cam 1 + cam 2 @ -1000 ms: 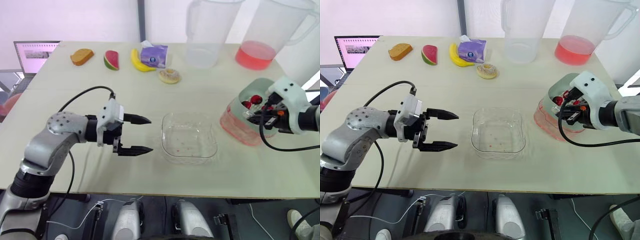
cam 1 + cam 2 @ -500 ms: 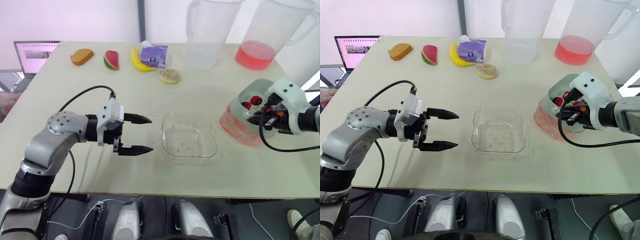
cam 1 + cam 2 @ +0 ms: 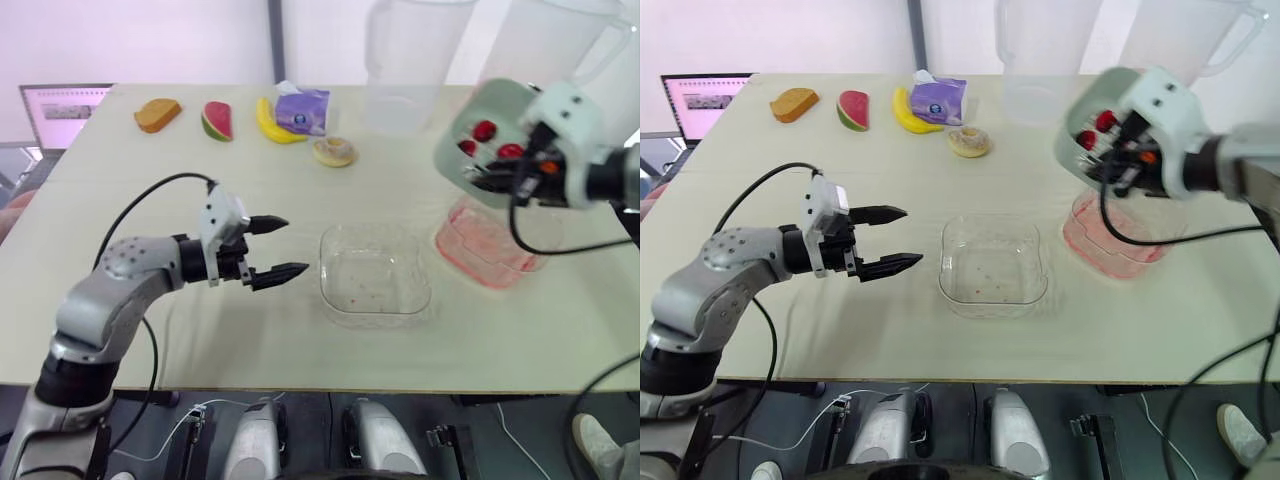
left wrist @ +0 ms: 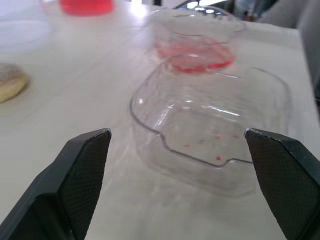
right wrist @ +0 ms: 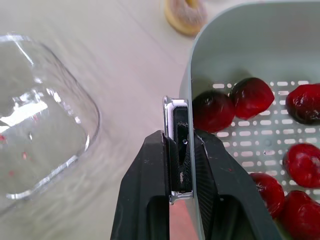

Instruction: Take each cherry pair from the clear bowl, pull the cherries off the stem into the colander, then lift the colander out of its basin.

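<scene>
Cherries, dark red and without stems, are seen lying in the pale green colander, which is held in the air above the basin and apart from it, tilted so that its inside faces the head camera. The colander's rim is pinched between the two fingers of the right end effector, which are closed tight on it, one finger inside the wall and one outside. The basin is left standing on the table with pink liquid in it, just to the right of the bowl. The bowl is seen near the middle of the table, with nothing in it but a few red flecks on its bottom. The left end effector is held wide open and grips nothing; it hovers just left of the bowl, its fingertips pointed at the bowl's near wall without touching it. Along the far edge, bread, a watermelon slice, a banana, a tissue packet and a donut are laid out.
</scene>
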You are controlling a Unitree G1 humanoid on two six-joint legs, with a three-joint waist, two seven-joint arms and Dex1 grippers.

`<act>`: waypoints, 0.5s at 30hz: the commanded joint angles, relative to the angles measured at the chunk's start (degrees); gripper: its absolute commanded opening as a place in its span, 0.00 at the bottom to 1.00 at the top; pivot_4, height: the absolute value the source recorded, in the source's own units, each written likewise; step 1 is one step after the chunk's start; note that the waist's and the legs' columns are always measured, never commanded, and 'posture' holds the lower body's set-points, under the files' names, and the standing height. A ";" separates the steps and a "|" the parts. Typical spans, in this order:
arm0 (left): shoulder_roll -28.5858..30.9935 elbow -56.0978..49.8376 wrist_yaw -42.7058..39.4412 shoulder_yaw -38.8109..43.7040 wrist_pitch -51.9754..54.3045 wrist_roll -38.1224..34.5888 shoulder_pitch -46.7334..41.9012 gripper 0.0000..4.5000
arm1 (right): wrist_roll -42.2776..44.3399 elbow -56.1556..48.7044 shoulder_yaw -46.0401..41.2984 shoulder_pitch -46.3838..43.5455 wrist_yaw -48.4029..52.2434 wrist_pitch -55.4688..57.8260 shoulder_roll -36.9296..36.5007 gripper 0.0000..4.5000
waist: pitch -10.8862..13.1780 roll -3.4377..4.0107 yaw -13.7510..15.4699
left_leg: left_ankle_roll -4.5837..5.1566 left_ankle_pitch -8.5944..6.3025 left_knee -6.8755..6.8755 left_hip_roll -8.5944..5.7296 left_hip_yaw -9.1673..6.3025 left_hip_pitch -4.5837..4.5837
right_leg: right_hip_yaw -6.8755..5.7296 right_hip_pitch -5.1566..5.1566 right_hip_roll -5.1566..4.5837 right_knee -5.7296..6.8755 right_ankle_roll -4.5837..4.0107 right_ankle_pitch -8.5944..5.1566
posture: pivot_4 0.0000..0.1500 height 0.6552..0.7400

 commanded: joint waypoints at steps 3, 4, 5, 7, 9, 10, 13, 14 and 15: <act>-0.75 -5.48 6.80 4.12 2.93 -1.55 1.31 1.00 | -8.46 11.24 9.90 -8.22 4.91 -9.23 8.91 0.04 | 0.00 0.00 0.36 | 0.00 0.00 0.00 0.00 0.00 -0.02 | -0.01 -0.02 0.00 0.02 0.00 0.00 | 1.00 1.00; -0.72 -5.82 7.50 4.38 3.23 -1.61 1.50 1.00 | -9.81 13.93 11.34 -9.19 5.87 -10.95 10.80 0.04 | 0.00 0.00 0.58 | 0.00 0.00 0.01 -0.01 0.00 -0.02 | -0.02 -0.02 0.00 0.02 0.00 0.00 | 1.00 1.00; -0.68 -6.30 7.92 4.65 3.47 -1.79 1.79 1.00 | -11.28 16.74 12.67 -9.96 6.57 -12.76 12.64 0.04 | 0.00 -0.01 0.68 | 0.00 0.00 0.01 -0.02 0.00 -0.06 | -0.04 -0.04 -0.02 0.02 0.00 0.00 | 1.00 1.00; -0.62 -7.34 8.52 5.05 3.95 -2.22 2.36 1.00 | -13.72 22.01 14.52 -11.12 7.71 -15.84 15.78 0.04 | 0.01 -0.01 0.73 | 0.00 0.00 0.03 -0.05 0.00 -0.09 | -0.07 -0.04 -0.06 0.00 0.00 0.00 | 1.00 1.00; -0.56 -8.36 9.08 5.32 4.40 -2.69 2.96 1.00 | -16.89 26.99 16.36 -11.76 8.38 -19.03 17.82 0.04 | 0.01 -0.02 0.70 | 0.01 -0.01 0.06 -0.06 0.01 -0.09 | -0.07 -0.03 -0.08 0.00 0.00 0.01 | 1.00 1.00; -0.50 -8.87 9.33 5.50 4.63 -2.95 3.28 1.00 | -17.43 29.23 16.40 -12.06 8.70 -19.58 19.09 0.04 | 0.01 -0.02 0.70 | 0.01 -0.01 0.06 -0.07 0.02 -0.10 | -0.08 -0.03 -0.10 0.00 0.00 0.01 | 1.00 1.00; -0.40 -10.02 9.95 6.00 5.29 -3.71 3.94 1.00 | -20.49 34.90 17.11 -12.43 9.29 -22.31 21.69 0.04 | 0.01 -0.01 0.63 | 0.00 0.00 0.06 -0.05 0.01 -0.09 | -0.09 -0.03 -0.09 0.02 0.00 0.01 | 1.00 1.00; -0.38 -10.32 10.22 6.15 5.63 -4.10 4.05 1.00 | -21.10 36.23 17.03 -12.34 9.62 -22.82 22.47 0.04 | 0.01 -0.02 0.56 | 0.00 0.00 0.06 -0.05 0.01 -0.09 | -0.10 -0.04 -0.09 0.03 0.00 0.01 | 1.00 1.00; -0.33 -10.58 10.47 6.29 5.89 -4.46 4.16 1.00 | -21.65 37.23 16.97 -12.18 10.00 -23.20 23.12 0.04 | 0.01 -0.02 0.50 | -0.01 0.00 0.06 -0.04 0.01 -0.08 | -0.09 -0.04 -0.08 0.03 0.00 0.01 | 1.00 1.00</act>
